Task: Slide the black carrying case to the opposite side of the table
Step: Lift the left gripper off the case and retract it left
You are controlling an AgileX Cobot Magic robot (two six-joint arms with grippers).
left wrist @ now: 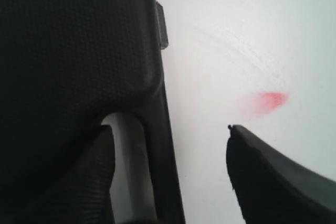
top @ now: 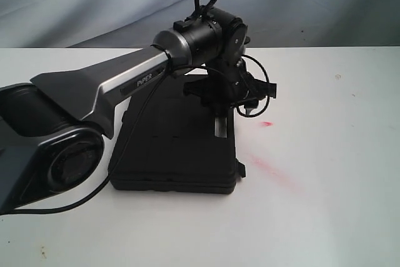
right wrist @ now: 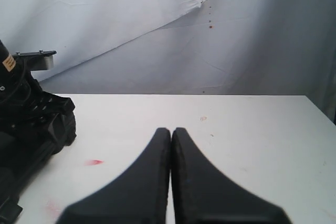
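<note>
The black carrying case (top: 175, 148) lies flat on the white table (top: 325, 154), left of the middle. My left gripper (top: 236, 117) reaches over the case and stands open at its right edge. In the left wrist view one finger (left wrist: 100, 177) sits in the handle slot of the case (left wrist: 73, 45). The other finger (left wrist: 273, 177) hangs over the bare table (left wrist: 220, 35), with the handle bar between them and a gap on the outer side. My right gripper (right wrist: 171, 132) is shut on nothing above the table (right wrist: 236, 124); the exterior view does not show it.
Red smears (top: 267, 123) mark the table just right of the case, one showing as a smear (left wrist: 268, 100) by the outer finger. A latch (top: 240, 170) juts from the case's near right corner. A grey cloth backdrop (top: 300, 4) hangs behind the table's far edge.
</note>
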